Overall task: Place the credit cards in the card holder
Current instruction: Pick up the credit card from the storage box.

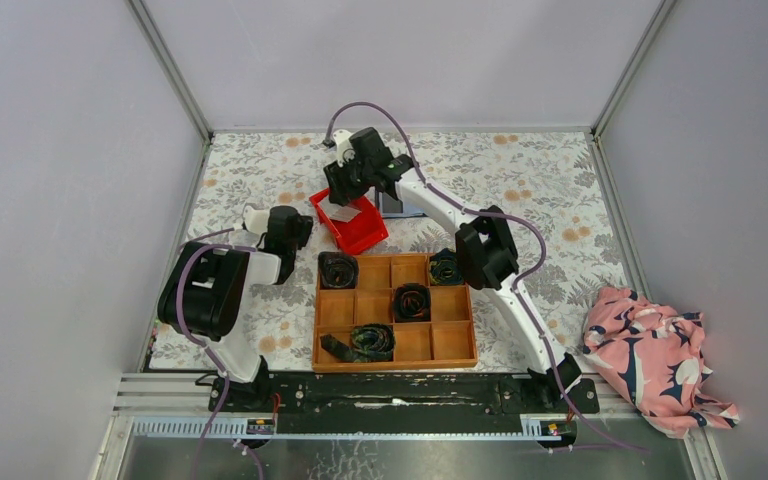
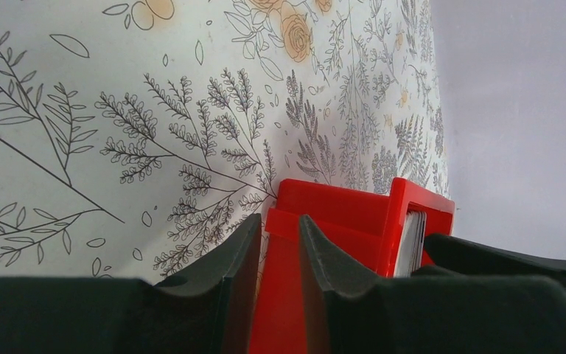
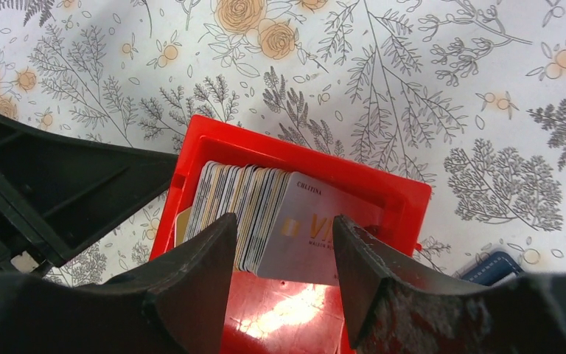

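Observation:
A stack of credit cards stands on edge in a red bin, a pale card with gold lettering at its front. My right gripper hangs open just above the stack, one finger on each side of its front end, touching nothing that I can see. My left gripper is slightly open just outside the bin's side wall, and card edges show inside. In the top view the left gripper is at the bin's left side and the right gripper over it. The card holder lies right of the bin, mostly hidden.
A wooden grid tray with dark rolled fabric bundles sits near the arm bases. A pink patterned cloth lies at the right edge. Grey walls close in the flowered tabletop on three sides.

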Motion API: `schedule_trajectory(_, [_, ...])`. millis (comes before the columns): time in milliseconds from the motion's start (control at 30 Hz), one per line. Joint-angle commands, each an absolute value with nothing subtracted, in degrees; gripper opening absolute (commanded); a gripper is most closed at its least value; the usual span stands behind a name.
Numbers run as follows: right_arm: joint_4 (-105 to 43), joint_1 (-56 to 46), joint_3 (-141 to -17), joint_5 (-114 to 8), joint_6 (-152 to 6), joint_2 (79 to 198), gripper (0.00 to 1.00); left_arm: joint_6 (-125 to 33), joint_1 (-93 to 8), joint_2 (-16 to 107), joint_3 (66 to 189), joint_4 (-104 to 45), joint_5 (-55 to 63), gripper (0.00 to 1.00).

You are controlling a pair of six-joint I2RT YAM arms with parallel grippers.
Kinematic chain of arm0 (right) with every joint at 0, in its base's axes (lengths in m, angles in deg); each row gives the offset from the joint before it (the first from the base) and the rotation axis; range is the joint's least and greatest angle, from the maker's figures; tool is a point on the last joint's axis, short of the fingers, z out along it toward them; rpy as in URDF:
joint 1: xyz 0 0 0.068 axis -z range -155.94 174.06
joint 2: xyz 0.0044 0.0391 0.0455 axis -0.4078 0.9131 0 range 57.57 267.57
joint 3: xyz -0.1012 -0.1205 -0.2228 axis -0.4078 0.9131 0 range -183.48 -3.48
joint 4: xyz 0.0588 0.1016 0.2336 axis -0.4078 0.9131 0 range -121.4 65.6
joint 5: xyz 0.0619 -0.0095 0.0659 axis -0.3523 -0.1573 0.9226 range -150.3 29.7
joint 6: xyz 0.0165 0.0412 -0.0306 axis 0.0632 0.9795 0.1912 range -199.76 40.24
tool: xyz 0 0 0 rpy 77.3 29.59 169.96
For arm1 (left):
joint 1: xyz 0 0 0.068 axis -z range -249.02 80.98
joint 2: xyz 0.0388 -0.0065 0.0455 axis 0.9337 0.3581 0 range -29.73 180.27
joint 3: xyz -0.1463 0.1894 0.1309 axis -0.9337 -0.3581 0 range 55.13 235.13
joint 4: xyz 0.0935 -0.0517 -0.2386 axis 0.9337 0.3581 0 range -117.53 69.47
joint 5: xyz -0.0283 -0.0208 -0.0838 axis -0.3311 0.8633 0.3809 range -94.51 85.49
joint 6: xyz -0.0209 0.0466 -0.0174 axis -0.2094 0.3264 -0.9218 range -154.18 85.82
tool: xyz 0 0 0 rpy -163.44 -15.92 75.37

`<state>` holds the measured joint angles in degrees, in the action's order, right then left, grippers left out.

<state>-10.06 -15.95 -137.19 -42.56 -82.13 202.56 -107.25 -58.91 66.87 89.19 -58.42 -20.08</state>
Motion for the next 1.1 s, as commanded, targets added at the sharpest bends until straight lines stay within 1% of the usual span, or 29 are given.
schedule_trajectory(0, [-12.1,-15.4,-140.3,-38.9,-79.4,204.1,0.58,-107.7,-58.6,67.7,90.4,-61.7,-20.2,0.32])
schedule_trajectory(167, [-12.3,-14.9,-140.6,-37.4,-77.9,205.2,0.57,-107.5,-58.6,67.5,90.3,-61.7,-20.2,0.32])
schedule_trajectory(467, [-14.0,-14.4,-139.0,-34.5,-75.4,204.3,0.45,-107.4,-58.4,68.1,91.5,-61.5,-19.4,0.32])
schedule_trajectory(833, [-14.0,-14.4,-138.2,-33.7,-74.6,201.4,0.39,-107.4,-57.1,69.3,93.0,-61.0,-19.3,0.32])
schedule_trajectory(1067, [-13.7,-14.5,-136.7,-34.0,-74.9,200.0,0.32,-107.6,-56.5,69.2,93.4,-60.9,-19.7,0.32])
